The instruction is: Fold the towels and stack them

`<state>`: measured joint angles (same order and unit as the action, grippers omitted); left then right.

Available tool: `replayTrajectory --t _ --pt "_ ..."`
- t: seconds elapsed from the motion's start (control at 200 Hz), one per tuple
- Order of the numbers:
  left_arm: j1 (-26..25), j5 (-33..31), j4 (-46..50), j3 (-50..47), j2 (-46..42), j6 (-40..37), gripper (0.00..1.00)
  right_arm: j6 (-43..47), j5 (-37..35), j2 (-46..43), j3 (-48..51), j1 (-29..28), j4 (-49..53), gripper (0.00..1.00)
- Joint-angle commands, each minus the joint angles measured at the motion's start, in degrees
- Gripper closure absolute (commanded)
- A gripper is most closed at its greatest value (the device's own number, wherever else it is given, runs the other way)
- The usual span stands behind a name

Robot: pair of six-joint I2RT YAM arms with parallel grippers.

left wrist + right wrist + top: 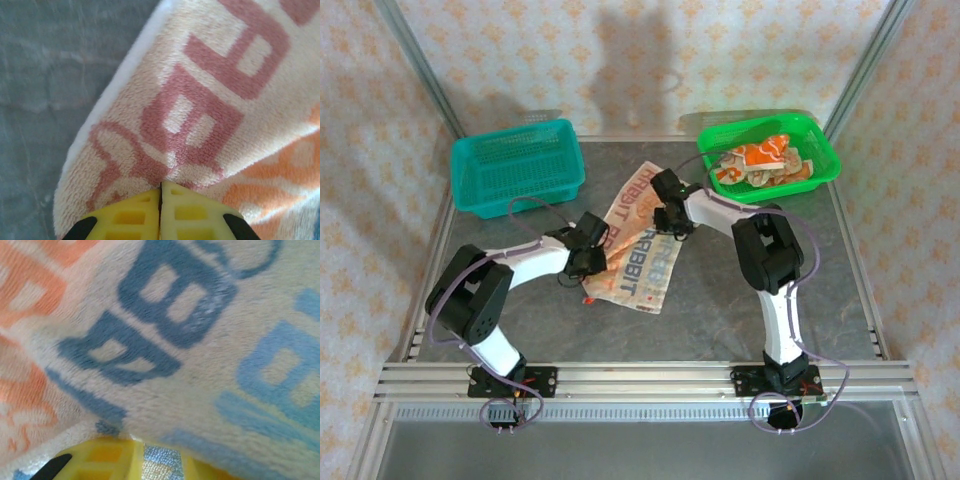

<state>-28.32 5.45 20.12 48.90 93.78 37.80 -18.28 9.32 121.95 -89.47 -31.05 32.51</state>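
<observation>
While the left gripper (pixel 160 189) sat nearly closed and the right gripper (pixel 159 454) part open on the towel (pixel 642 275) near the green basket (pixel 823 160), the towel was still being spread flat, next needing more straightening

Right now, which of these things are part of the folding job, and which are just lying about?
In the job: lettered towel, crumpled towels, left gripper, right gripper.
Lying about: teal basket, green basket.
</observation>
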Motion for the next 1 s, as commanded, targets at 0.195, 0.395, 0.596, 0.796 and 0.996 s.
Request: replayTrajectory --t 0.195,0.395,0.596,0.796,0.996 --pt "-8.1 3.6 2.8 10.0 7.5 5.0 0.90 5.0 -0.5 5.4 -11.2 2.6 3.3 0.71" --pt "-8.1 0.4 9.3 13.2 4.2 3.6 0.77 3.0 0.3 -3.1 -3.5 2.7 2.3 0.66" --pt "-8.1 -2.8 11.2 6.2 -2.0 6.5 0.63 0.3 -0.2 -15.4 12.6 1.6 0.7 0.62" --pt "-8.1 -0.1 7.4 4.4 0.9 7.7 0.61 -1.1 -1.6 -24.6 25.2 -1.5 0.2 0.62" --pt "-8.1 0.0 5.8 6.3 3.8 7.5 0.62 -2.7 -1.6 -29.3 33.5 -4.2 -1.6 0.62"
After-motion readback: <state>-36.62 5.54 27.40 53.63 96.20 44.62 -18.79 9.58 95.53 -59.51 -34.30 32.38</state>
